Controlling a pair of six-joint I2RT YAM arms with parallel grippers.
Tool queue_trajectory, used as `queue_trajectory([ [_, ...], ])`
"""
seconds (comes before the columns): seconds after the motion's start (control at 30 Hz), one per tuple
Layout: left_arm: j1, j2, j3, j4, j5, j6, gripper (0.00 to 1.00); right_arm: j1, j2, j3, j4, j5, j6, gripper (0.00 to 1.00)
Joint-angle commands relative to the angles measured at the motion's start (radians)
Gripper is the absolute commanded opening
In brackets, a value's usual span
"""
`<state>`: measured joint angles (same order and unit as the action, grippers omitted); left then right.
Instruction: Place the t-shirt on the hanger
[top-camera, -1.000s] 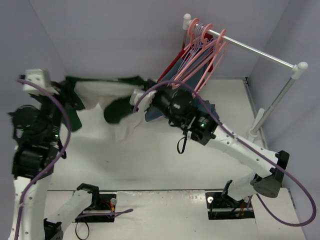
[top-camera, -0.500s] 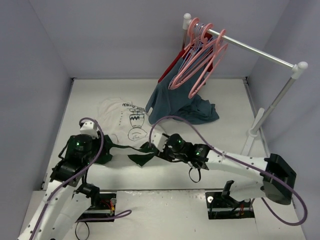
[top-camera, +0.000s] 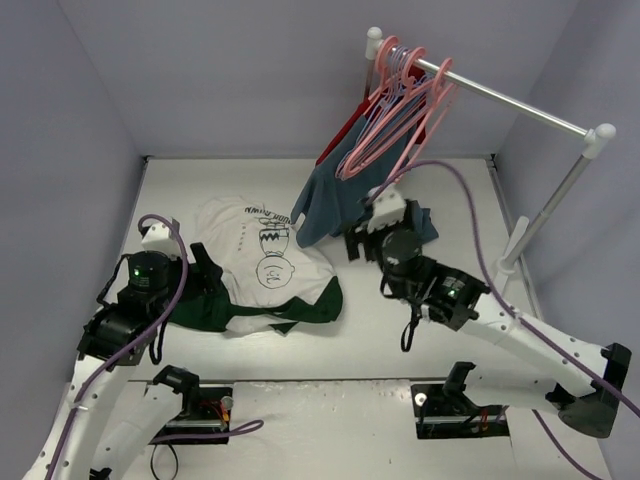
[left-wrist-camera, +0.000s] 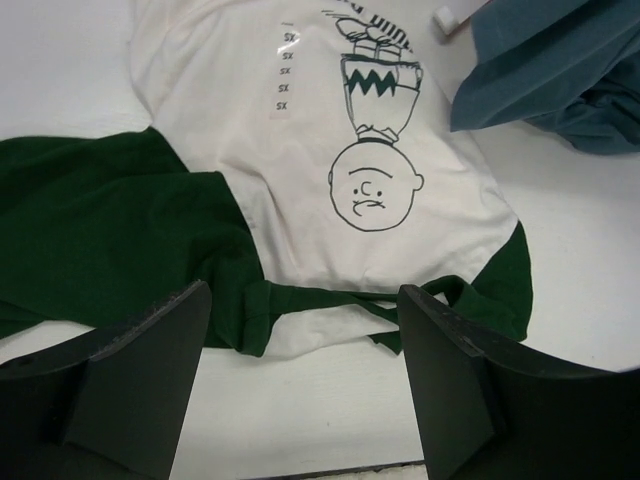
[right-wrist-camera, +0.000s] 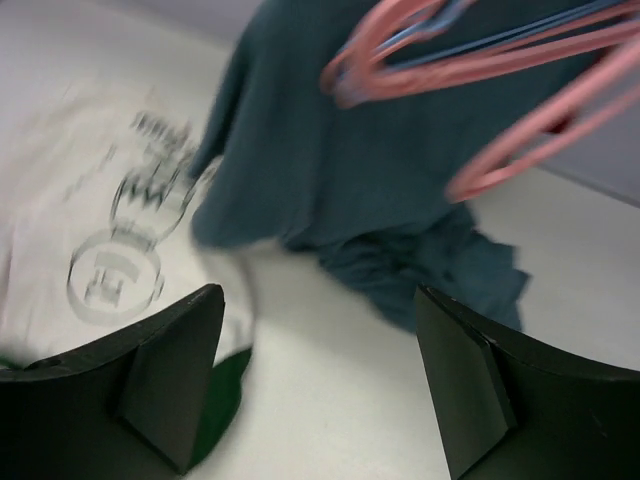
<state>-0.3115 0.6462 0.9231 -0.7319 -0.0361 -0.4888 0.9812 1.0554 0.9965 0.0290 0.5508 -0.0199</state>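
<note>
Fingers wide on both arms, nothing held. Left fingers (left-wrist-camera: 150, 370) hover above the t-shirt (top-camera: 262, 265), over its near green edge; right fingers (right-wrist-camera: 165, 375) point toward the blue-grey garment (top-camera: 335, 195). Left arm folded low at desk left, right arm stretched forward to mid-desk. T-shirt lies flat on the white desk (top-camera: 180, 185), print up, cream cloth, dark green sleeves rumpled. Thin pink hanger (top-camera: 405, 115) hangs with identical ones on the metal rail (top-camera: 510, 105), back right. Right wrist view is blurred. Plain grey walls.

My left arm (top-camera: 138, 290) and right arm (top-camera: 445, 290) wear white shells over black joints, each with a green light (top-camera: 137, 270) and looping purple cable (top-camera: 184, 268); fingers (left-wrist-camera: 140, 370) are matte-black wedges.
</note>
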Motion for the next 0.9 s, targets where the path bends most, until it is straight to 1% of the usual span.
queue_trajectory([
  [0.0,-0.003,0.043,0.0,-0.008,-0.045,-0.074,0.71,-0.139,0.001,0.201,0.053,0.348,0.097,0.76],
  [0.07,-0.003,0.075,-0.001,-0.008,-0.025,-0.095,0.71,-0.25,0.043,0.287,0.051,0.361,0.101,0.76],
  [0.13,-0.004,0.098,0.003,-0.01,-0.013,-0.091,0.71,-0.333,0.098,0.34,0.051,0.349,0.109,0.74],
  [0.17,-0.005,0.101,0.005,-0.012,-0.01,-0.09,0.71,-0.375,0.1,0.366,0.048,0.325,0.122,0.74],
  [0.27,-0.007,0.1,0.025,-0.031,0.013,-0.064,0.71,-0.536,0.202,0.485,0.042,0.188,0.216,0.7],
  [0.33,-0.006,0.106,0.048,-0.061,0.031,-0.048,0.71,-0.589,0.275,0.552,0.043,0.118,0.24,0.71],
  [0.47,-0.008,0.104,0.063,-0.095,0.036,-0.036,0.71,-0.619,0.404,0.655,0.046,0.049,0.28,0.76],
  [0.6,-0.008,0.074,0.041,-0.096,0.036,-0.045,0.71,-0.619,0.499,0.74,0.043,0.049,0.325,0.78],
  [0.73,-0.008,0.062,0.032,-0.096,0.037,-0.053,0.71,-0.619,0.558,0.763,0.043,0.073,0.36,0.79],
  [0.87,-0.008,0.059,0.026,-0.096,0.068,-0.044,0.71,-0.618,0.587,0.744,0.043,0.122,0.377,0.8],
])
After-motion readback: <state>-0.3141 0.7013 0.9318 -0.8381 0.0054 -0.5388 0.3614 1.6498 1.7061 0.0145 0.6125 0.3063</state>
